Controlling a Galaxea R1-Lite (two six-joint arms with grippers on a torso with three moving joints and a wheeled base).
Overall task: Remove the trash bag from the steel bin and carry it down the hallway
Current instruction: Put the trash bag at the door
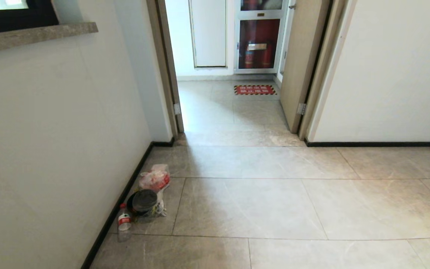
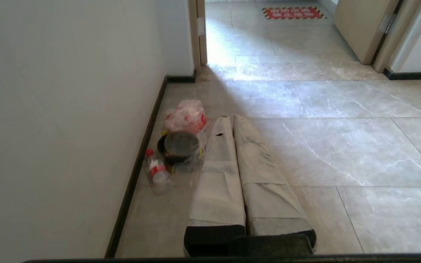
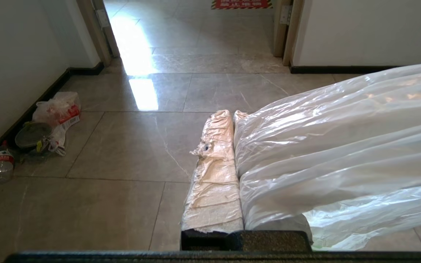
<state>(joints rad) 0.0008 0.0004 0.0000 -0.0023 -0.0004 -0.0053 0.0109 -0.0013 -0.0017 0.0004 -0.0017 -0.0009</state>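
Right fingers point(image 3: 232, 117): pressed together, with the trash bag point(image 3: 342, 153) pinched between them; its thin whitish plastic drapes over one finger and spreads out to the side above the floor.
Left fingers point(image 2: 230, 118): closed against each other, holding nothing, pointing out low over the floor.
Hallway point(image 1: 259, 194): large grey-beige tiles, white walls with black skirting, and an open doorway point(image 1: 230, 67) ahead with a tan frame.
Left wall's foot: a small heap of litter lies on the floor against the skirting, made up of a clear bag with red contents point(image 1: 155, 179), a black round bowl in clear wrap point(image 1: 144, 201) just in front of it, and a plastic bottle point(image 1: 124, 222) with a red label standing nearest me.
Beyond the doorway: a red and black floor sign point(image 1: 255, 89) lies before a glass-fronted cabinet point(image 1: 258, 41).
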